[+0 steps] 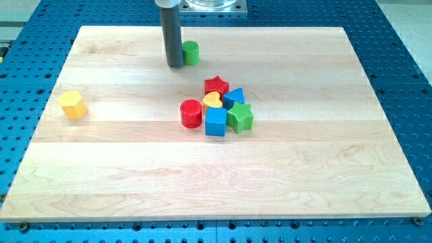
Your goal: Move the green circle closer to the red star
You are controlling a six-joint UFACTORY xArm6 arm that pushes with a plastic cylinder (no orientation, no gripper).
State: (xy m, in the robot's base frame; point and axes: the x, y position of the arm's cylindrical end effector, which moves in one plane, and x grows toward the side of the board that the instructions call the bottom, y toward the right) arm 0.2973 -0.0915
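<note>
The green circle stands near the board's top edge, left of centre. My tip rests right beside it, on its left side, touching or nearly touching. The red star lies below and to the right of the green circle, at the top of a cluster of blocks in the middle of the board.
The cluster holds a yellow heart, a blue triangle-like block, a red circle, a blue cube and a green star. A yellow hexagon sits alone at the left. The wooden board lies on a blue perforated table.
</note>
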